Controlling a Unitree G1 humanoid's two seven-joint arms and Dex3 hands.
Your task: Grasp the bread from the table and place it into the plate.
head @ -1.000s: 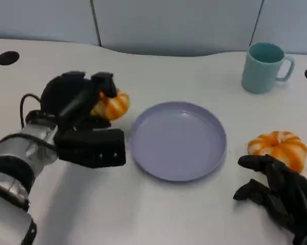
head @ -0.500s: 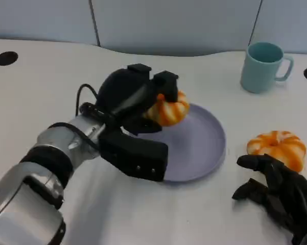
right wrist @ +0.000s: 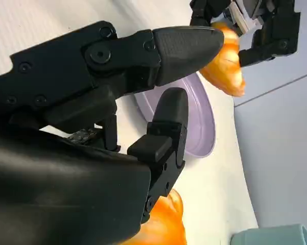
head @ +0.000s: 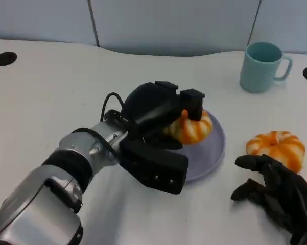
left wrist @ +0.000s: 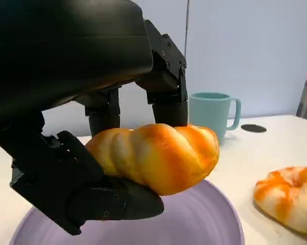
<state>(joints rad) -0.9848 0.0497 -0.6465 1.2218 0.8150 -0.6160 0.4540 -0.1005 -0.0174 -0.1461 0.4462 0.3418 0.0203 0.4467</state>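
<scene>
So here's where I'm at: my left hand (head: 161, 109) has the bread (head: 191, 127) gripped between its fingers, and it's sitting over the plate (head: 214, 148), clear of the plate's surface as far as I can see. The left wrist view backs that up: fingers (left wrist: 166, 89) come down on top of the bread (left wrist: 156, 155) and another black finger cradles it from underneath, with the lilac plate (left wrist: 204, 219) showing below and a gap between the two. The bread is the twisty orange-and-white kind, lying roughly level in the grip.

Taking the plate as the reference point: there's a second bread (head: 277, 148) of the same look lying on the white worktop (head: 51, 87) off to the plate's right, well apart from its rim. My right hand (head: 278, 191) rests on the worktop just in front of that second one, fingers apart and holding nothing; the nearest fingertip looks very close to it but I can't tell if it's touching. In the right wrist view that hand's fingers (right wrist: 168, 127) are spread with nothing between them, and the held bread (right wrist: 225, 64) shows beyond them above the plate (right wrist: 196, 125).

Behind the plate and to its right stands a teal mug (head: 263, 66), upright, handle pointing away from the plate.
</scene>
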